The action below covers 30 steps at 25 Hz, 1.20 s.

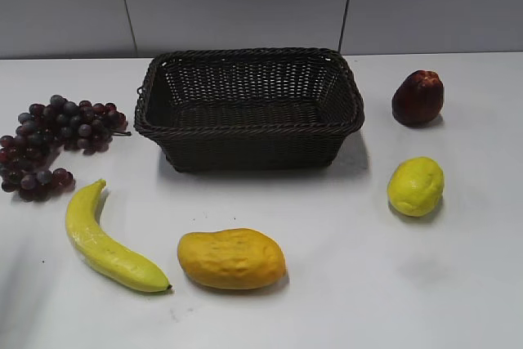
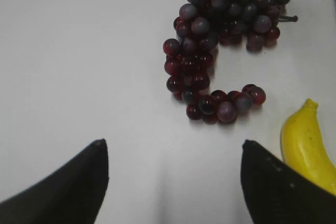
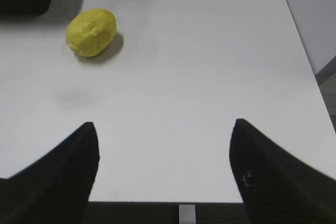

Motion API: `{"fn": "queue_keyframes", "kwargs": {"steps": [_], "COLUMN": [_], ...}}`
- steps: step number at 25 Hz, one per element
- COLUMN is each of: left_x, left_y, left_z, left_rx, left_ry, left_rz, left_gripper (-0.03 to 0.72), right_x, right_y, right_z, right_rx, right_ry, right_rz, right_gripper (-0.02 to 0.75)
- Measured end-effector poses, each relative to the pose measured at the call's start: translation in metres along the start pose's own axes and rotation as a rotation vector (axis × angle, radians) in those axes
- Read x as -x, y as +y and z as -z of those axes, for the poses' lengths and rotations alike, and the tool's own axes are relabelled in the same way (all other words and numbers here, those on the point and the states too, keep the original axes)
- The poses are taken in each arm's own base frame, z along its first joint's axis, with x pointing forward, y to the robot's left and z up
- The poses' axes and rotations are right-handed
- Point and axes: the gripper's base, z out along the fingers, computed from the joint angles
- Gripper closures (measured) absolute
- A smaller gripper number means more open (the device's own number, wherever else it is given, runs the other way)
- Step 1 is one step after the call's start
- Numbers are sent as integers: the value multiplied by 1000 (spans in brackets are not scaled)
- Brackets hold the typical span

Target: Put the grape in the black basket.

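The grape (image 1: 51,140) is a curved bunch of dark purple-red berries lying on the white table at the far left, left of the black basket (image 1: 249,124), which stands at the back middle. The grape also shows in the left wrist view (image 2: 220,40). My left gripper (image 2: 173,145) is open and empty, above bare table a short way before the bunch. My right gripper (image 3: 164,125) is open and empty over the table's near right edge. Neither gripper shows in the exterior view.
A yellow banana (image 1: 102,243) lies in front of the grape, its tip beside my left finger (image 2: 307,140). A yellow-orange mango (image 1: 232,258) lies front middle. A lemon (image 1: 416,186) and a dark red fruit (image 1: 418,97) lie right of the basket. The lemon shows in the right wrist view (image 3: 91,32).
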Motion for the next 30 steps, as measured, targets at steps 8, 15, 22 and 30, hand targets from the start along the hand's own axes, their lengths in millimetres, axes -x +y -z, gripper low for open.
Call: {"fn": "queue_keyframes", "kwargs": {"steps": [8, 15, 22, 30], "left_x": [52, 82, 86, 82], "left_y": [5, 2, -1, -6], "left_z": [-58, -108, -156, -193], "left_rx": [-21, -101, -134, -159], "left_ry": [220, 339, 404, 431], "left_rz": [-86, -182, -219, -190], "left_gripper": [82, 91, 93, 95], "right_x": [0, 0, 0, 0], "right_y": [0, 0, 0, 0], "right_z": [0, 0, 0, 0], "right_rx": [0, 0, 0, 0], "right_ry": [0, 0, 0, 0], "right_rz": [0, 0, 0, 0], "right_gripper": [150, 150, 150, 150]}}
